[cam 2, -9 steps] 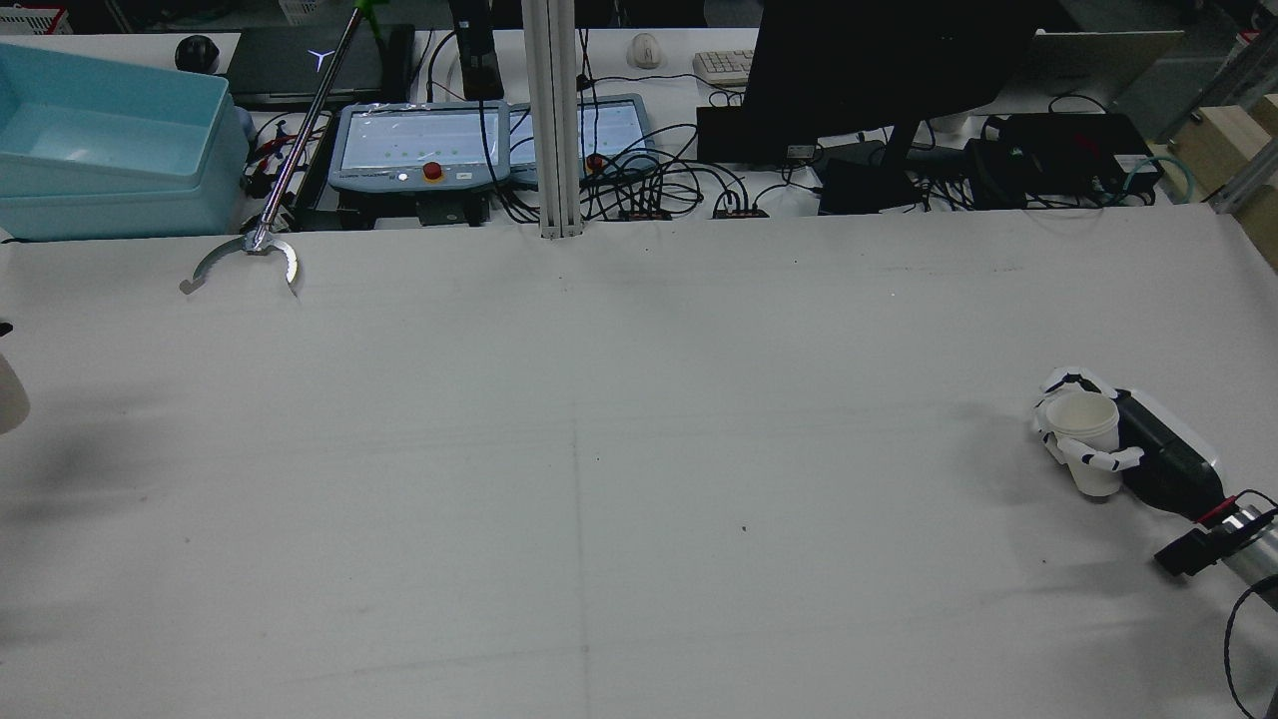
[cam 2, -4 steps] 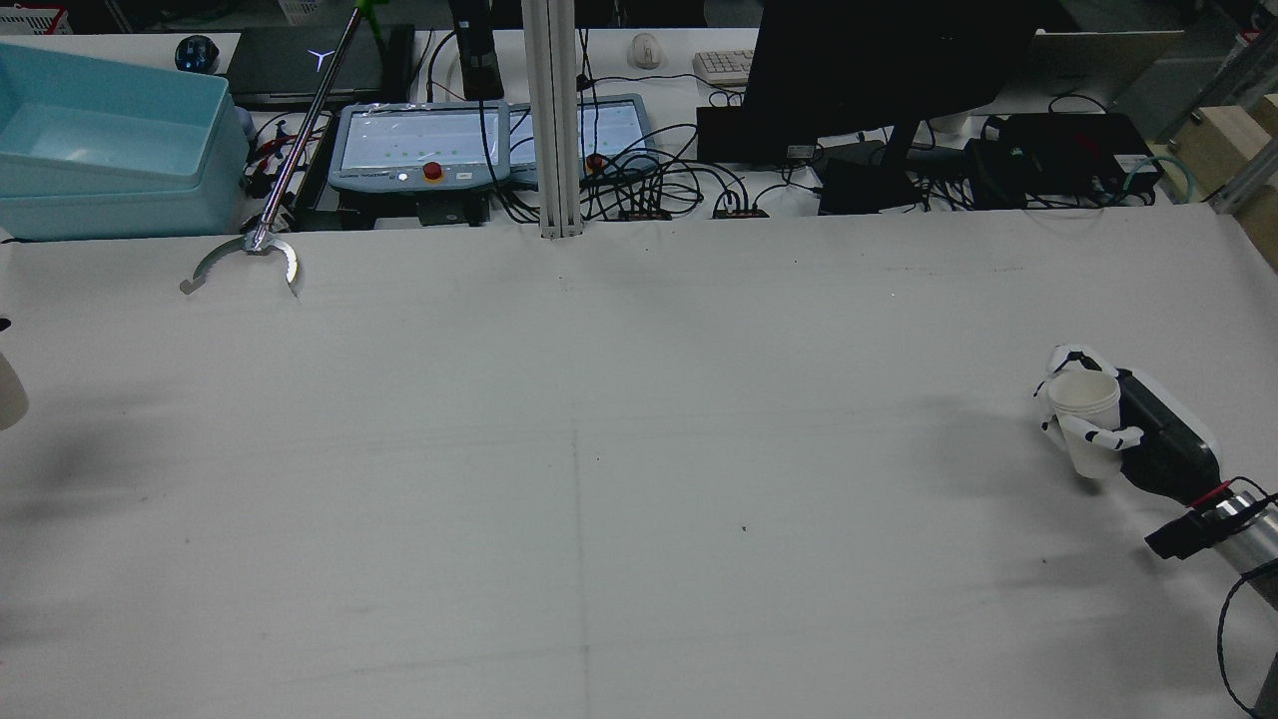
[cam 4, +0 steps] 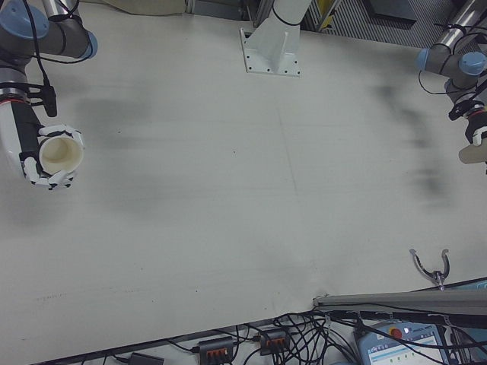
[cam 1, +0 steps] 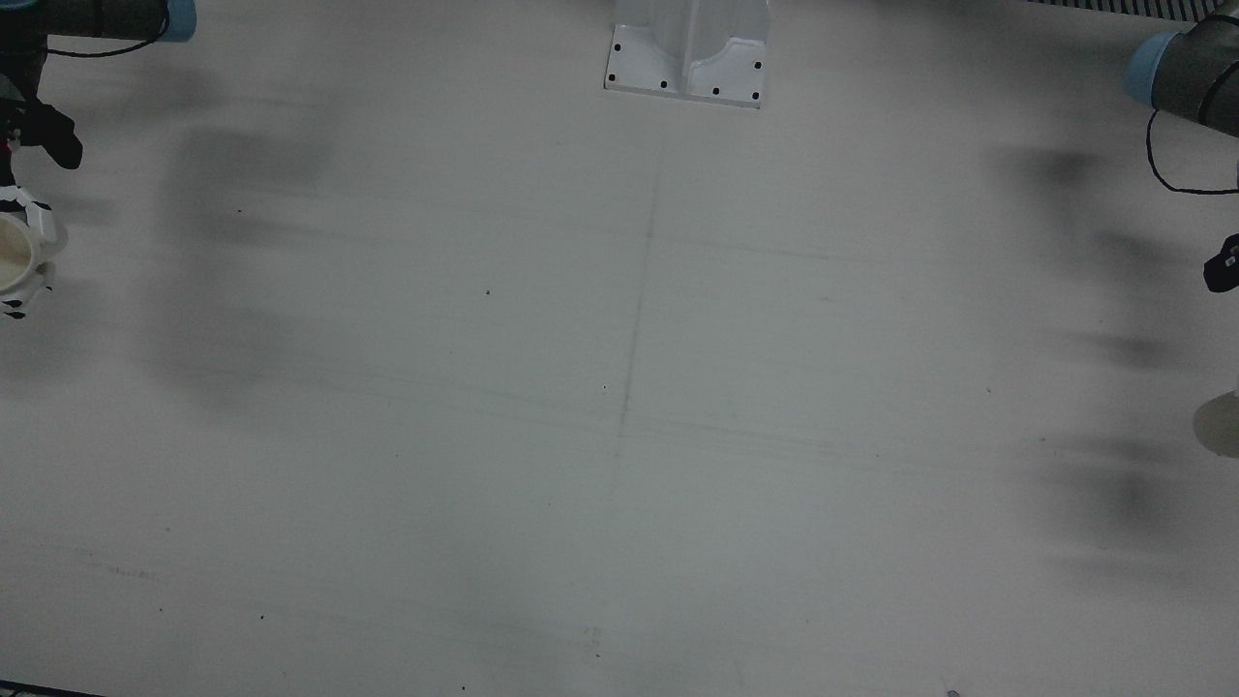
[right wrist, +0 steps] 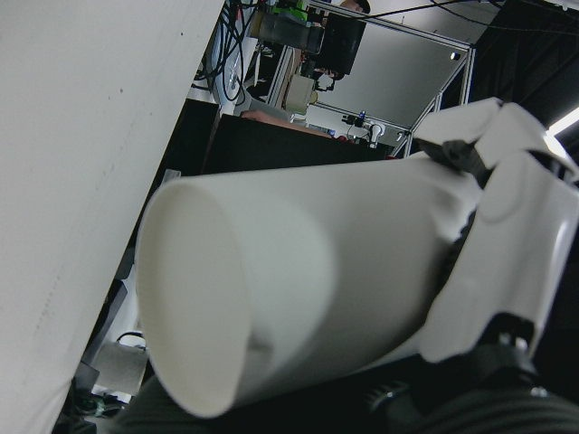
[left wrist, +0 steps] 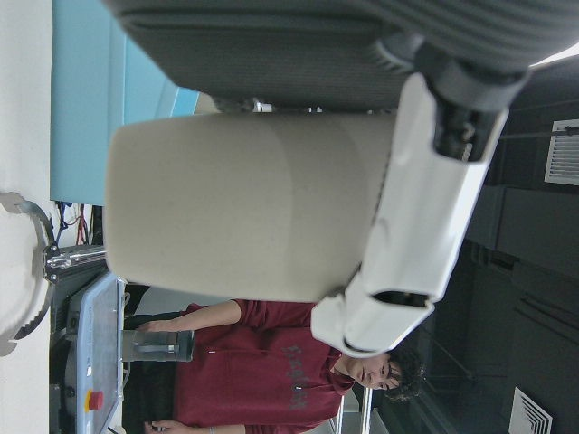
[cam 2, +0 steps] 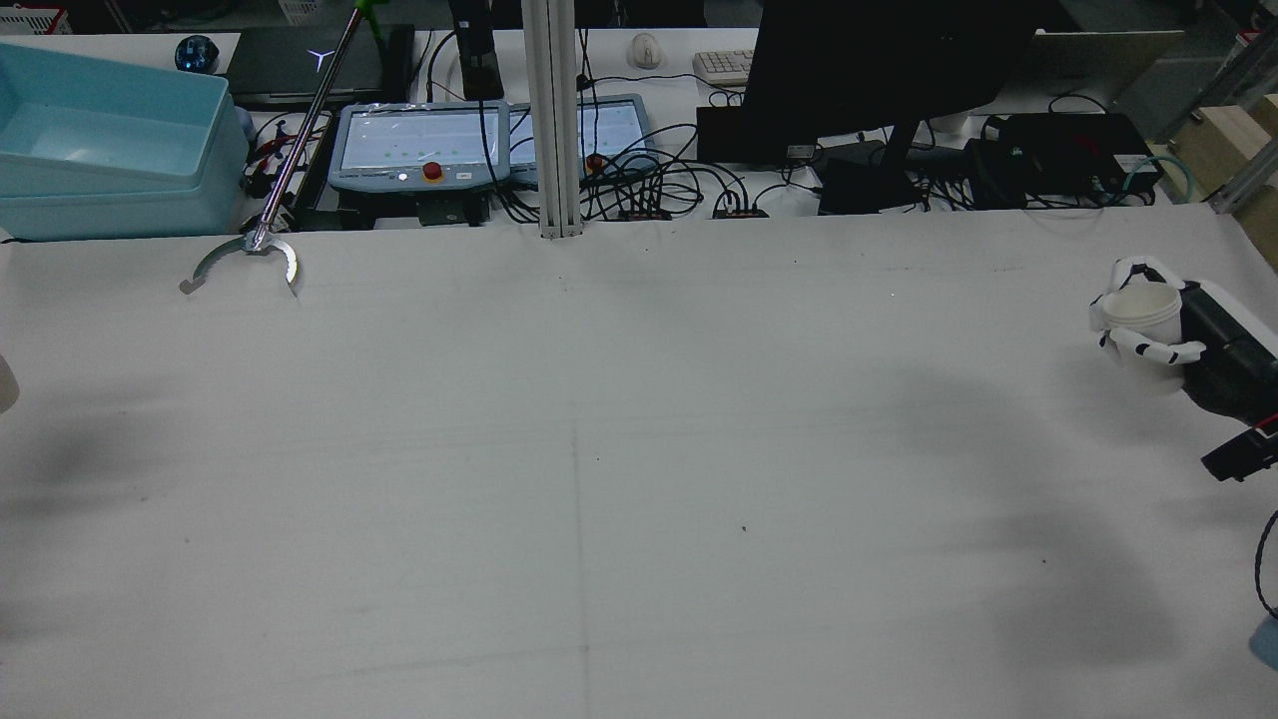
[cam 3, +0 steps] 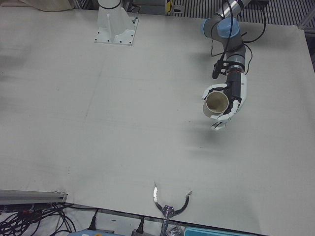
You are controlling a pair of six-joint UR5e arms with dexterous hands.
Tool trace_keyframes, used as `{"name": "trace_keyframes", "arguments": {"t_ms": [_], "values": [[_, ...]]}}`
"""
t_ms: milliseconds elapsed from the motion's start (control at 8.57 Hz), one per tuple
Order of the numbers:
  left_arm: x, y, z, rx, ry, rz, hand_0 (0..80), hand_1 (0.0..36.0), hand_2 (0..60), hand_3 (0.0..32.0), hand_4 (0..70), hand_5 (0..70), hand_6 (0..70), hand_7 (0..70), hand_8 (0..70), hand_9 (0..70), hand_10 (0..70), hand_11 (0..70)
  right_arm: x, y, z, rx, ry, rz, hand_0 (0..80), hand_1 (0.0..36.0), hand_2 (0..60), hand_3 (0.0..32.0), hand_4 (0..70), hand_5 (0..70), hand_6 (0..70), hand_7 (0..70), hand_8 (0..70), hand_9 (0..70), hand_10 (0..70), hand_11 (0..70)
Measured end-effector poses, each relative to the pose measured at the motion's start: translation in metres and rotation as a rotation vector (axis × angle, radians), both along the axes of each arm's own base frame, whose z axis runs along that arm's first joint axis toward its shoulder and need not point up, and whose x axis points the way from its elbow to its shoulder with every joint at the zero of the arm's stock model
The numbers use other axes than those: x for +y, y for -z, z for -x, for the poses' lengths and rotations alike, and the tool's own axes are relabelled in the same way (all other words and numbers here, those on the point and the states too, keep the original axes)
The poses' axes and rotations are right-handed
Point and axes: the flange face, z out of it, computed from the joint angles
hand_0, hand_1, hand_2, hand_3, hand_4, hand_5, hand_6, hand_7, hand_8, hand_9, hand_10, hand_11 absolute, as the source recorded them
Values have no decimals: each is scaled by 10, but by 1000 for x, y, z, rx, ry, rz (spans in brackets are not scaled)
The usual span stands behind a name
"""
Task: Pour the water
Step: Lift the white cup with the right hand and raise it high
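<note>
My right hand point(cam 2: 1163, 335) is shut on a white paper cup point(cam 2: 1138, 308) near the table's right edge in the rear view. The same cup point(cam 4: 61, 150) and hand point(cam 4: 34, 152) show at the left of the right-front view, and at the left edge of the front view as cup point(cam 1: 12, 254). My left hand point(cam 3: 229, 101) is shut on a beige paper cup point(cam 3: 216, 103), whose open mouth faces the left-front camera. Up close, white fingers point(left wrist: 425, 199) wrap the beige cup point(left wrist: 244, 208), and fingers point(right wrist: 507, 253) wrap the white cup point(right wrist: 298, 280). Neither cup's contents can be made out.
A metal grabber tool point(cam 2: 245, 262) lies at the table's far edge on the left, near a light-blue bin point(cam 2: 110, 150). Pendants, cables and a monitor stand beyond that edge. The white pedestal point(cam 1: 687, 58) stands at the robot's side. A person in a red top point(left wrist: 262, 380) is beyond the table.
My right hand has carried the white cup farther away and to the right in the rear view. The left cup has barely moved at that view's left edge.
</note>
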Motion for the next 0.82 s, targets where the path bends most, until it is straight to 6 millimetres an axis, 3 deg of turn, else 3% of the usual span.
{"name": "trace_keyframes", "arguments": {"t_ms": [117, 233, 350, 466, 583, 816], "values": [[-2, 7, 5, 2, 4, -5, 800, 360, 600, 0, 159, 250, 199, 420, 128, 215, 130, 237, -13, 10, -37, 69, -29, -4, 552, 360, 600, 0, 56, 541, 550, 657, 378, 502, 564, 700], [-4, 15, 11, 1, 6, -8, 800, 360, 600, 0, 159, 251, 199, 421, 129, 216, 130, 238, -22, 17, -65, 123, -47, 1, 541, 360, 600, 0, 8, 333, 537, 651, 374, 500, 566, 700], [-4, 22, 16, 1, 10, -8, 800, 360, 600, 0, 162, 255, 203, 425, 129, 216, 130, 237, -28, 22, -82, 150, -60, 6, 551, 360, 600, 0, 0, 76, 550, 665, 379, 504, 559, 700], [-4, 29, 20, 6, 11, -5, 800, 360, 600, 0, 163, 255, 202, 425, 129, 216, 128, 235, -36, 30, -92, 161, -73, 5, 577, 360, 600, 0, 0, 52, 567, 700, 384, 512, 543, 700], [-4, 36, 25, 11, 15, 0, 800, 360, 600, 0, 163, 257, 205, 426, 130, 217, 130, 237, -48, 41, -97, 169, -84, 6, 569, 360, 600, 0, 0, 47, 549, 673, 375, 501, 541, 700], [-6, 44, 36, 11, 19, 0, 800, 360, 600, 0, 160, 251, 203, 424, 131, 218, 131, 240, -80, 82, -101, 218, -102, -36, 599, 360, 600, 0, 0, 49, 545, 676, 361, 485, 525, 700]]}}
